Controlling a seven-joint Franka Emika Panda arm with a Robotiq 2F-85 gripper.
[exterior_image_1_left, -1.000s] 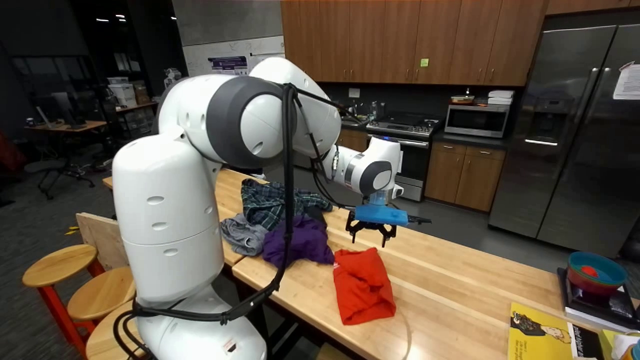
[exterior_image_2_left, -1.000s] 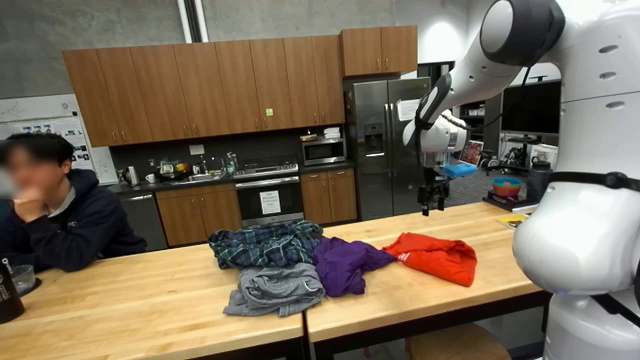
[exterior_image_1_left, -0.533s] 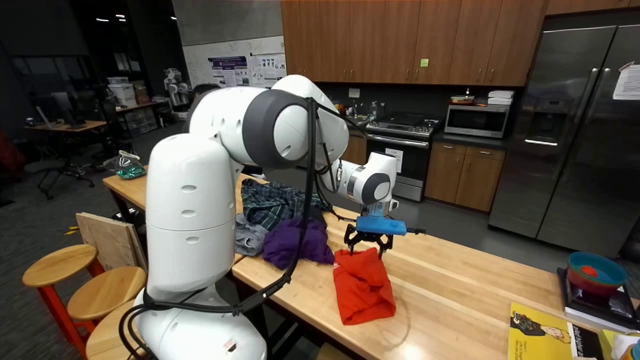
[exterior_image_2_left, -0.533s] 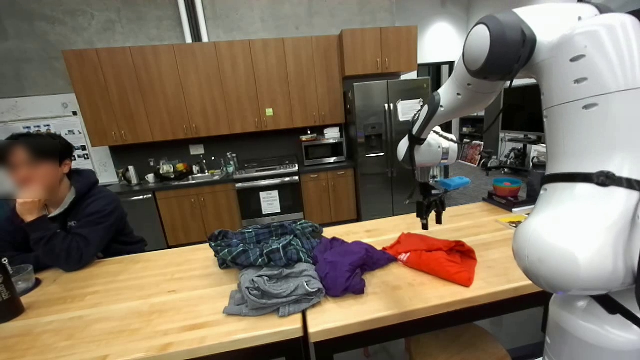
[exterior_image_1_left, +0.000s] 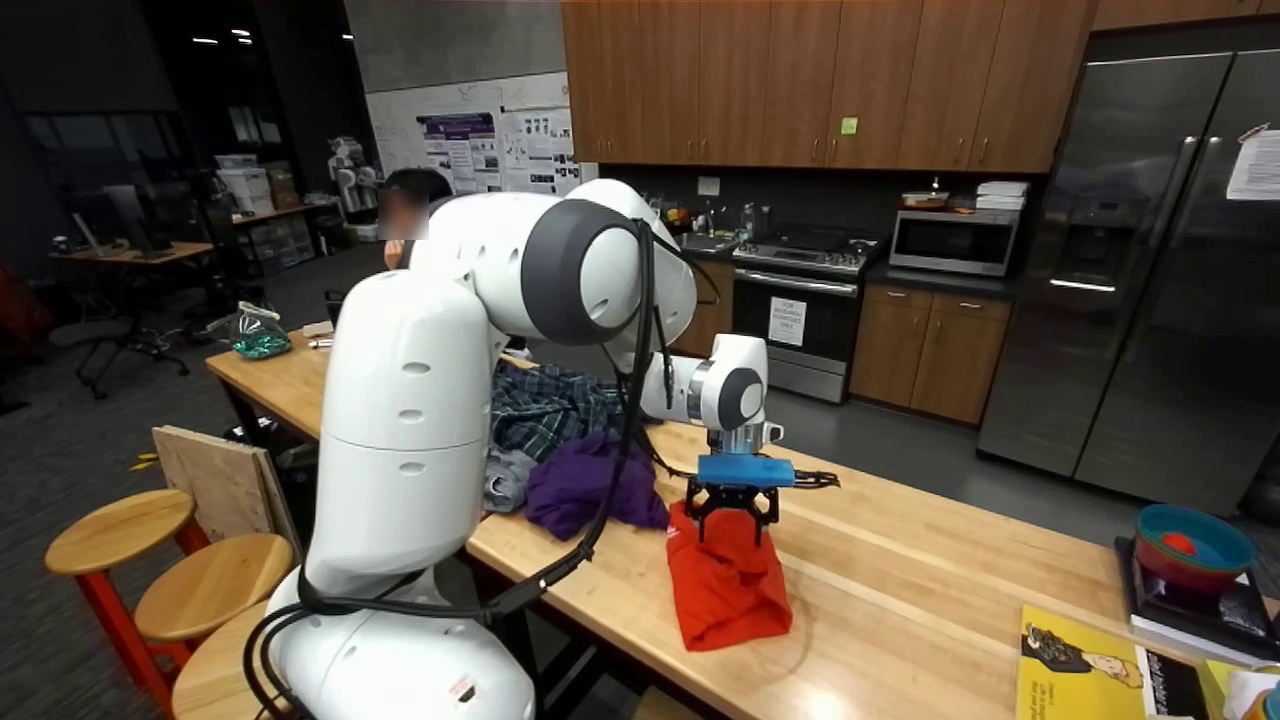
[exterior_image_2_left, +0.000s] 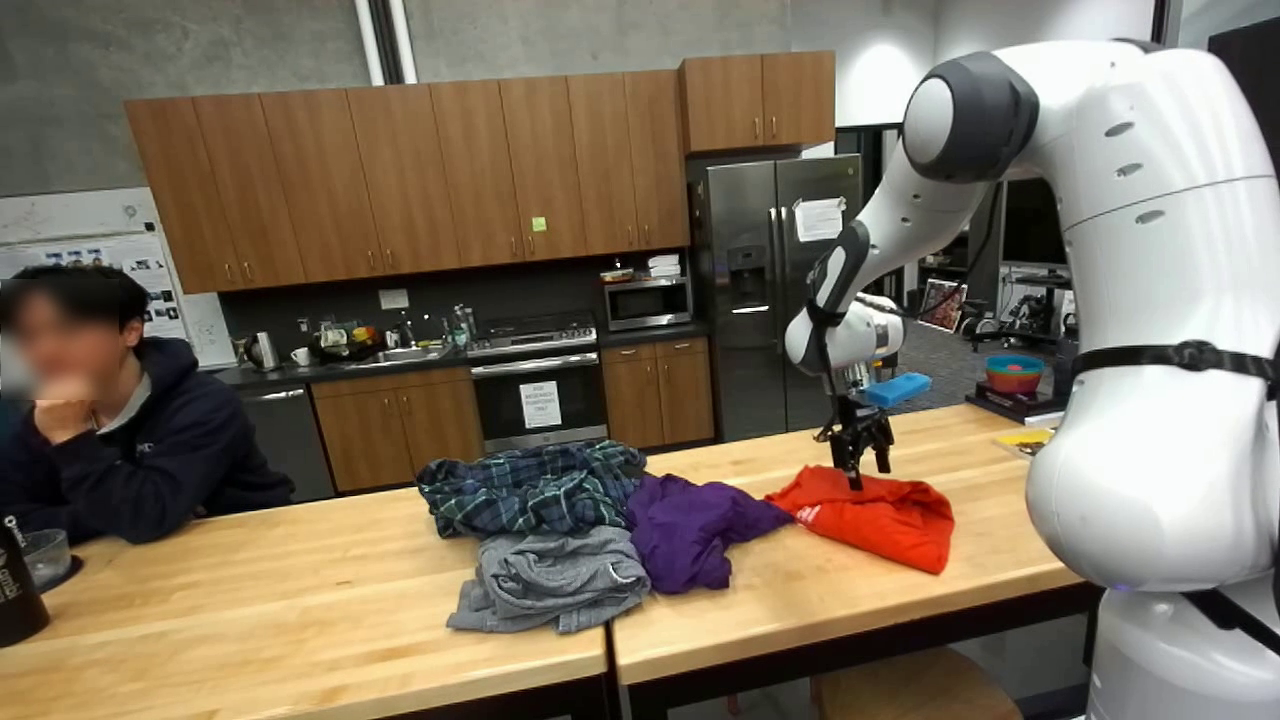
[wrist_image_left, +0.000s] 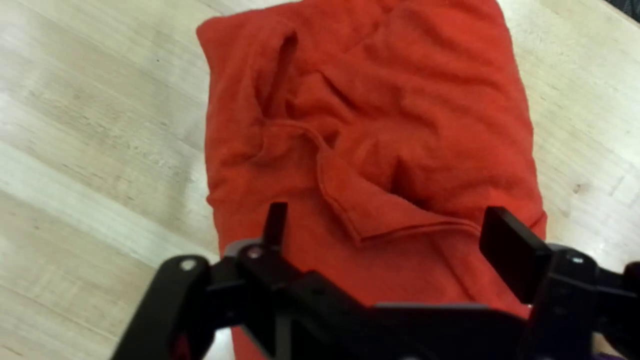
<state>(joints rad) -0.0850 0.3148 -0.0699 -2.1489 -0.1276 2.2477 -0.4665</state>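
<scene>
Positioning looks done: black blocky fingers (wrist_image_left: 515, 255) spread wide over the folded red cloth garment (wrist_image_left: 370, 165), nothing clamped, contact unclear. Garment lies near the robot-side edge of the flat pale-wood tabletop (exterior_image_1_left: 900, 560), just beside bunched purple cloth (exterior_image_2_left: 690, 530). Grip, lift: both undone.

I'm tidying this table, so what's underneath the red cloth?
The red cloth lies on the wooden tabletop, which shows beside it. Anything else beneath is covered by its folds, so I can't tell.
</scene>
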